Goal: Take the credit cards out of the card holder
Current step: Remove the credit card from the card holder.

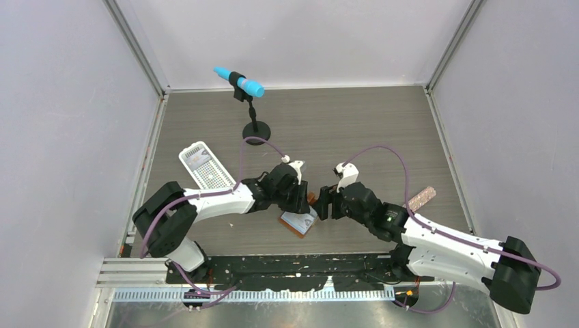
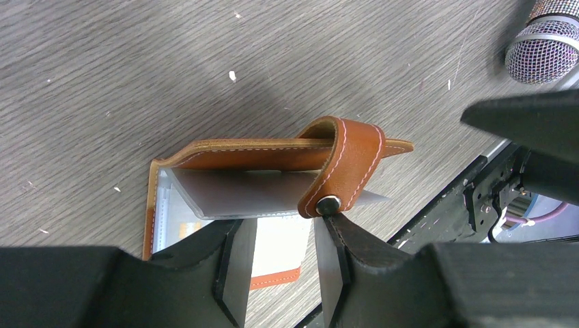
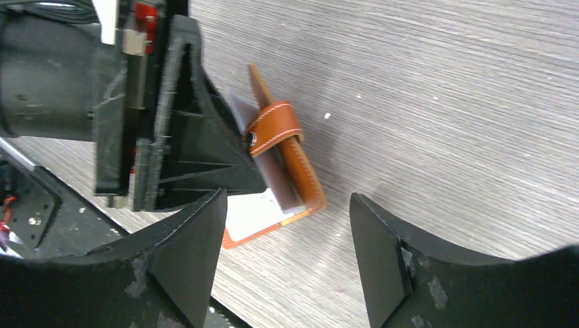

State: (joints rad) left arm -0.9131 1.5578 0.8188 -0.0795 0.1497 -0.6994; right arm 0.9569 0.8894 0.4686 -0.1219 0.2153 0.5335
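Observation:
The tan-brown card holder [image 1: 298,223] lies open on the table between both arms. One half lies flat and the other half [image 2: 259,154] stands up on edge, with its snap tab [image 2: 345,167] looped over it. A whitish credit card [image 2: 280,239] shows on the flat half, and a grey inner pocket [image 2: 239,195] hangs from the raised half. My left gripper [image 2: 283,232] is open just above the flat half, its right fingertip touching the snap. My right gripper [image 3: 287,198] is open and empty beside the card holder [image 3: 304,167], which is apart from its fingers.
A white perforated tray [image 1: 205,166] lies at the back left. A blue microphone [image 1: 239,82] stands on a black stand at the back. A glittery microphone [image 1: 421,198] lies at the right, also in the left wrist view [image 2: 546,41]. The black base plate [image 1: 293,263] runs along the near edge.

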